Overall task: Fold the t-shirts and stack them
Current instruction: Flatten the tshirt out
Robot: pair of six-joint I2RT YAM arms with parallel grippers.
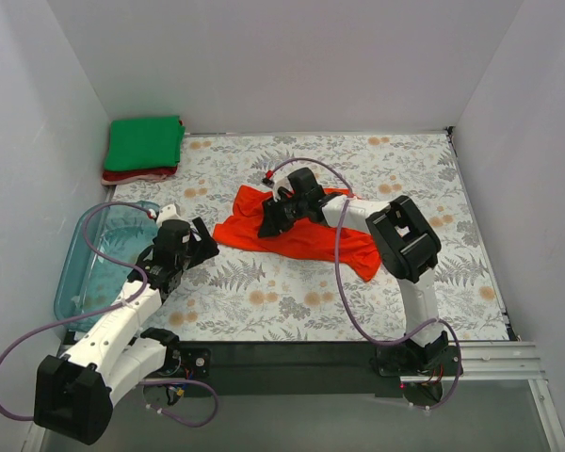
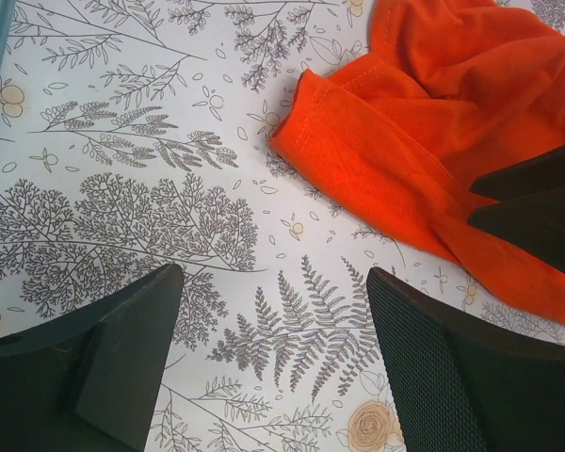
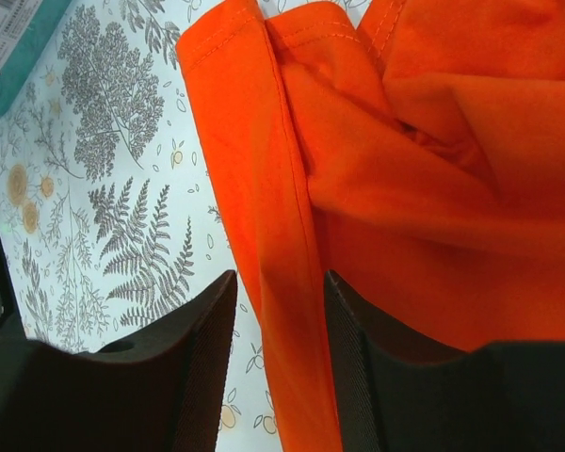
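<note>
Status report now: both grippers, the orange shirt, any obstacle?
Left gripper open, empty, above table. Right gripper narrow around a fold of the orange shirt; grip unclear. Shirt crumpled. No obstacle.

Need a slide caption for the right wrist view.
Right gripper straddling a fold of the orange shirt on the floral tablecloth.

this looks like a robot test cell in a lab, not a home. plain pale walls (image 1: 292, 56) box the work area on three sides, filling the top and both edges of the overhead view. the table (image 1: 452, 188) wears a cloth printed with ferns and orange flowers, a staged surface. two white-and-black arms are bolted at the bottom of the frame, the left arm (image 1: 113, 339) and the right arm (image 1: 410, 273), with purple cables (image 1: 348, 301) looping loose. a bare metal rail (image 1: 508, 363) runs along the lower right.
</note>
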